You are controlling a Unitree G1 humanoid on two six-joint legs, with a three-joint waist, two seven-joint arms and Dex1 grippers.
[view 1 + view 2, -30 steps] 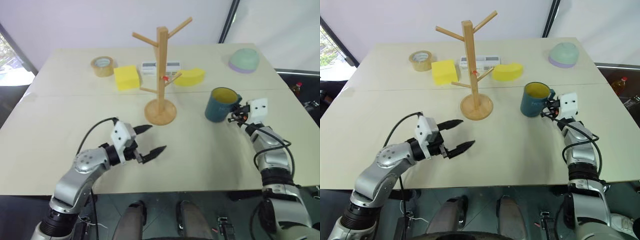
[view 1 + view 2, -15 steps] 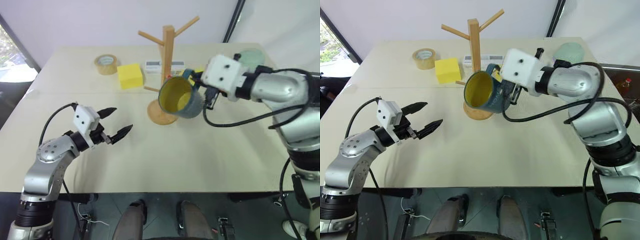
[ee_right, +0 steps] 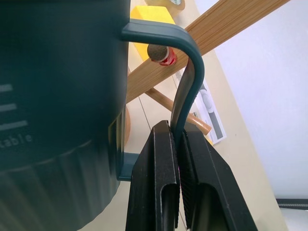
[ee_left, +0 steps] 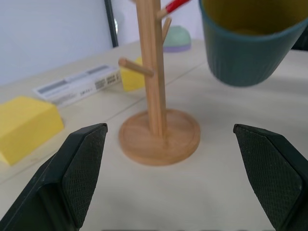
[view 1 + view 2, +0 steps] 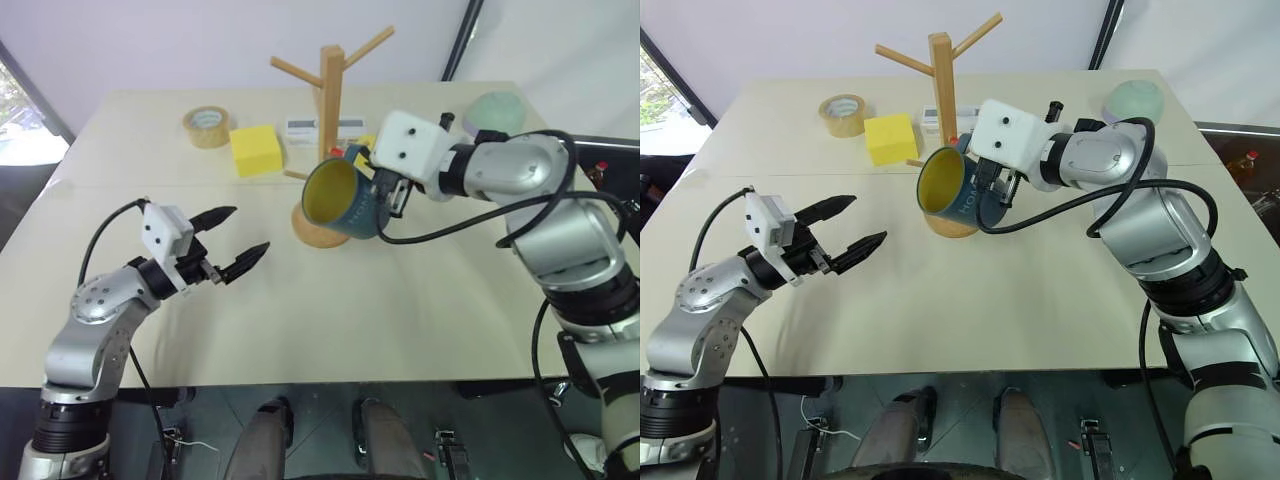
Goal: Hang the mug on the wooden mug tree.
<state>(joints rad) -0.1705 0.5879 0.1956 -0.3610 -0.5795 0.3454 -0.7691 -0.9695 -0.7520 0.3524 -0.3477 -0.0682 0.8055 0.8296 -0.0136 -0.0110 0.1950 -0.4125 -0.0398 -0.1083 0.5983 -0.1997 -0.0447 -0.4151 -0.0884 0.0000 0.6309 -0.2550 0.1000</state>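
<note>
The dark teal mug (image 5: pixel 348 203) with a yellow inside hangs in the air, tipped on its side, mouth toward me, just in front of the wooden mug tree (image 5: pixel 331 110). My right gripper (image 3: pixel 179 132) is shut on the mug's loop handle (image 3: pixel 190 67). In the right wrist view a red-tipped peg (image 3: pixel 161 54) lies right at the handle's loop; I cannot tell whether it passes through. The tree's round base (image 4: pixel 160 137) stands on the table under the mug. My left gripper (image 5: pixel 247 231) is open and empty, well above the table left of the tree.
Behind the tree lie a tape roll (image 5: pixel 205 127), a yellow block (image 5: pixel 254 152) and a flat white box (image 5: pixel 304 128). A pale green bowl (image 5: pixel 495 110) sits at the far right. The cream table (image 5: pixel 330 320) is bare between my arms.
My right gripper has lifted the mug off the table at the right, carried it left to the tree and tipped it on its side. The left gripper moved slightly left and up.
</note>
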